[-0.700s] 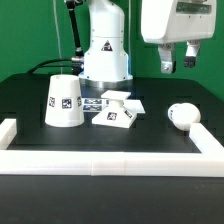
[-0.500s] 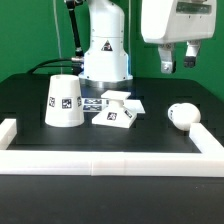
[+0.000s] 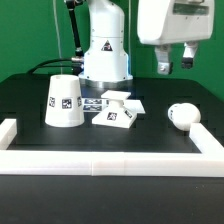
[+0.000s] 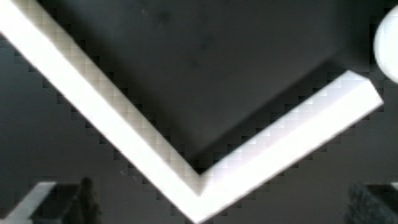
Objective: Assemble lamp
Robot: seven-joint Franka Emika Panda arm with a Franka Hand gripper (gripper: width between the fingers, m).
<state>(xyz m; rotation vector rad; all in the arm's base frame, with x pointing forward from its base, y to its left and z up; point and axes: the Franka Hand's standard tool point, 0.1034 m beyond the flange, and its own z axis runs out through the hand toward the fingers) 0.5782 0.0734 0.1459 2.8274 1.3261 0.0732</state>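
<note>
The white cone shade (image 3: 64, 102) with a square tag stands on the black table at the exterior view's left. The flat angular base (image 3: 118, 109) with tags lies in the middle. The round bulb (image 3: 181, 116) lies at the exterior view's right, near the wall. My gripper (image 3: 176, 64) hangs high above the table, above and in front of the bulb, open and empty. In the wrist view its fingertips (image 4: 54, 200) show dark and far apart, with nothing between them.
A white wall (image 3: 100, 162) fences the table's front and sides; its corner (image 4: 196, 150) fills the wrist view. The white robot pedestal (image 3: 105, 50) stands behind the base. The marker board (image 3: 92, 102) lies between shade and base.
My gripper has shifted slightly toward the exterior view's left. The lamp parts have not moved.
</note>
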